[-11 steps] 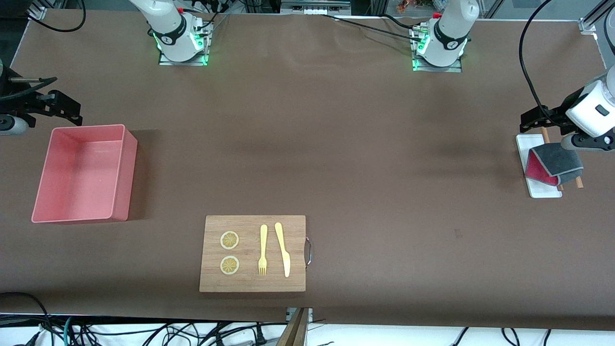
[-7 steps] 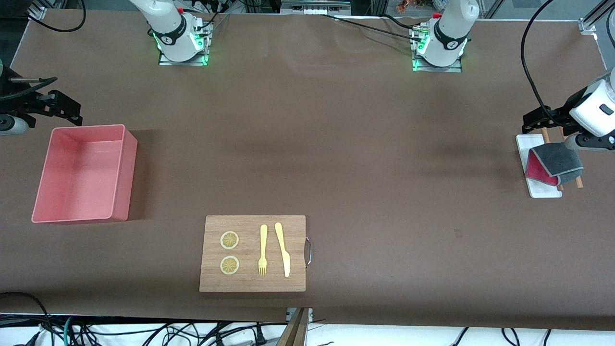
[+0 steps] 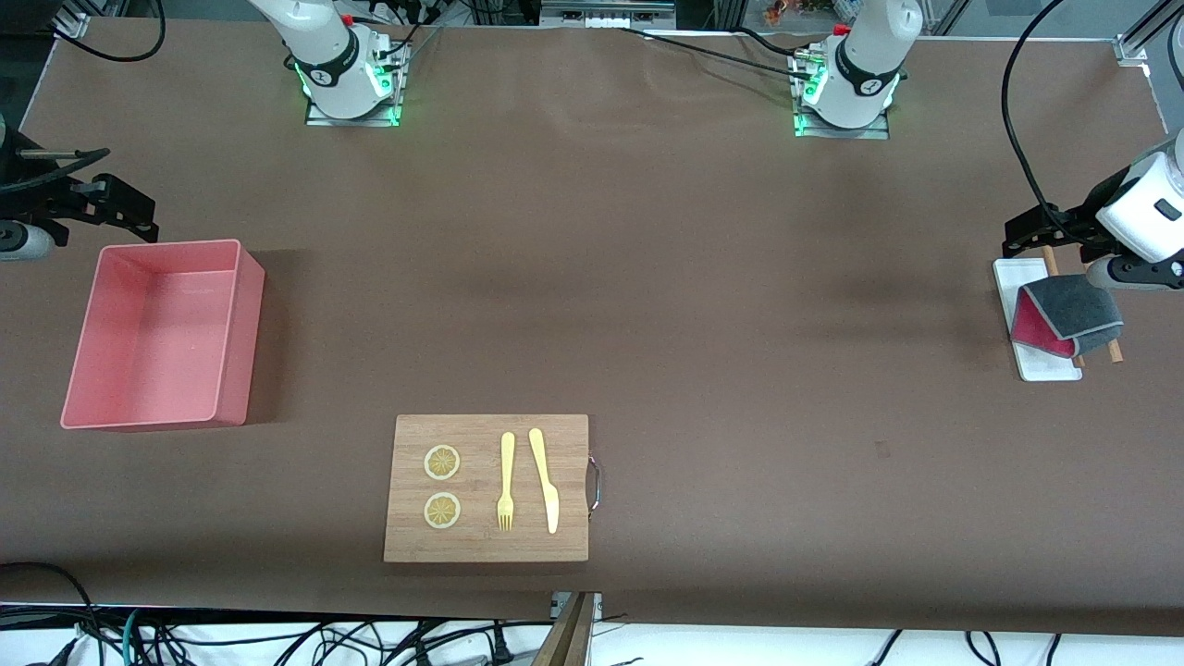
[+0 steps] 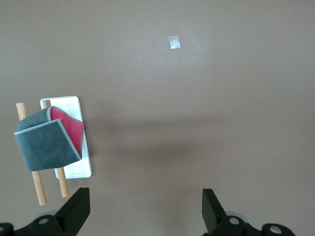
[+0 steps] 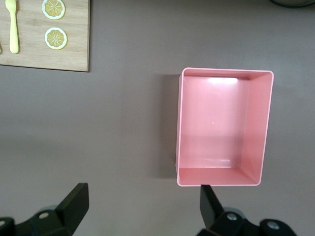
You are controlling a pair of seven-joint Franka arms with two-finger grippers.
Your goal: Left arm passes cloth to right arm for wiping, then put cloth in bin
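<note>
Cloth: folded, grey side up with a red fold showing; draped over two wooden sticks across a white tray at the left arm's end of the table. Not between any fingers, untouched.

Left gripper: up in the air over the tray's end, fingers spread wide, nothing held. In the left wrist view the cloth lies off to one side of the open fingers, not between them.

Right gripper: waiting over the table just beside the bin, fingers wide, empty.

Bin: pink, empty, at the right arm's end; one wall lies between the right fingers in the right wrist view, well below them.

Board: wooden, with two lemon slices, fork and knife; well apart from both pairs of fingers.

Step, as judged: pickup not yet begun; handover, wiping and binning all to come.

Risk, misaligned descent: fingers coming down offset from the cloth could close on a stick or the tray rim instead.

Risk, shallow pinch: catching only the top grey layer could let the fold open and the cloth trail or slip out.

Risk, sticks: loose-looking; nudging one could roll it off the tray and drag the cloth along.

Risk, handover: a small bunched grip would leave little free cloth for the right fingers to take.
</note>
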